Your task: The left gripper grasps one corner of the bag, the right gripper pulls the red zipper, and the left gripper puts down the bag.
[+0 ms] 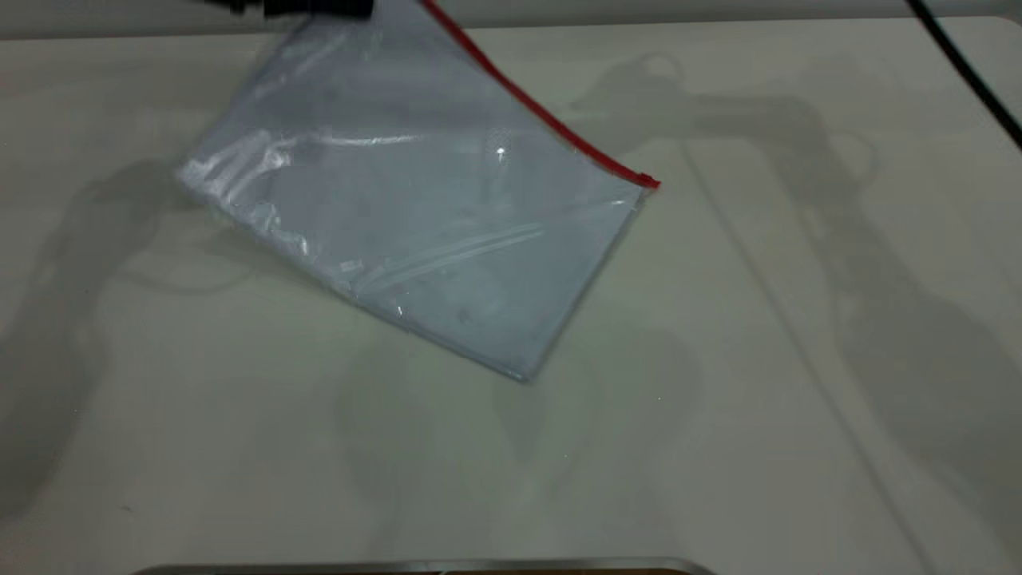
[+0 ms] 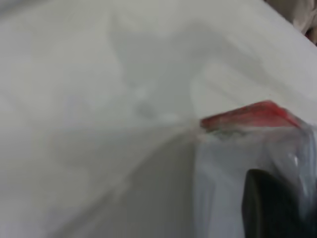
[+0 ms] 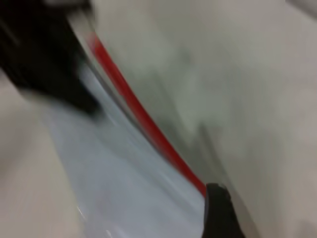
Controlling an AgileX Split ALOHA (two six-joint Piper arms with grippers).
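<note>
My left gripper (image 1: 319,8) pinched the bag (image 1: 415,216) by its top corner, lifting that end off the worktop (image 1: 798,399). The zipper (image 1: 543,112) ran diagonally; my right gripper's state was unclear.

No readable text, label or number anywhere.

Bag (image 1: 415,216): large clear plastic pouch, pale bluish-white sheet inside. Far corner raised toward the top of the exterior view; near corner low over the table. Red zipper (image 1: 543,112) runs along one long edge.
</note>
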